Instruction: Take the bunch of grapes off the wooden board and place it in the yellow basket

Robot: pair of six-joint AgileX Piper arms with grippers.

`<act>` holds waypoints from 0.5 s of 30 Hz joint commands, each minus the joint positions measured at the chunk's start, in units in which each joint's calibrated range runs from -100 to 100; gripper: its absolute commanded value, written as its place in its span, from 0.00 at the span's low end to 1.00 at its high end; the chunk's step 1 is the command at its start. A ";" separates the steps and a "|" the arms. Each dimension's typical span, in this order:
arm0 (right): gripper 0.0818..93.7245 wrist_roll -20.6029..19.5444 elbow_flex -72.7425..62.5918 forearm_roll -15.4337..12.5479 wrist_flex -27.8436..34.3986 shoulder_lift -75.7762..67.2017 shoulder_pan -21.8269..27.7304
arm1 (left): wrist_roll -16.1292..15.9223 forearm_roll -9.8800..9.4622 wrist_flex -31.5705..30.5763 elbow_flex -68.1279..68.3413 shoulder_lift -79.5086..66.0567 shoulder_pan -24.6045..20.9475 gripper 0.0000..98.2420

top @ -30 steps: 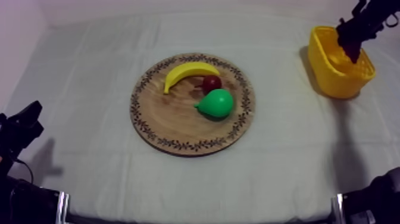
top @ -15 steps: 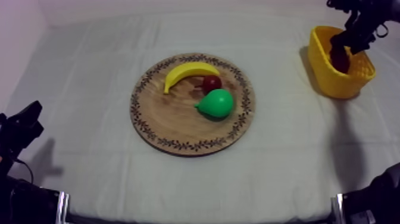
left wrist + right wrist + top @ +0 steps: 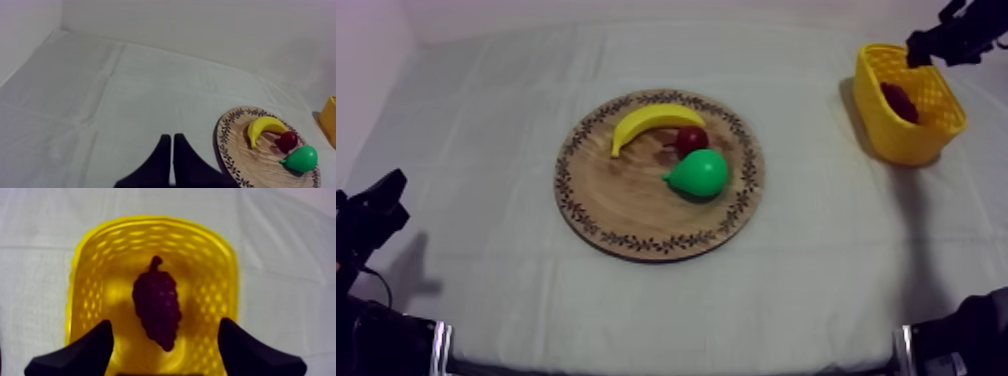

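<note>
bunch of grapes (image 3: 156,309), inside yellow basket (image 3: 86,283)

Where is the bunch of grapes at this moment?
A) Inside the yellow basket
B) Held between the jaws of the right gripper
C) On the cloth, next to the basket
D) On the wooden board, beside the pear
A: the bunch of grapes lies on the bottom of the yellow basket, and the right gripper hangs above it with its jaws apart and nothing between them.
</note>
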 commanded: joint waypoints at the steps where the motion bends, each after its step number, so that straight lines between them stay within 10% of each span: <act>1: 0.62 0.35 6.95 -0.43 -4.22 -9.47 1.00 | -0.03 -0.04 -0.05 -0.02 0.00 0.00 0.00; 15: 0.52 0.39 31.65 -0.46 -13.36 -41.14 2.41 | -0.03 -0.04 -0.05 -0.02 0.00 0.00 0.00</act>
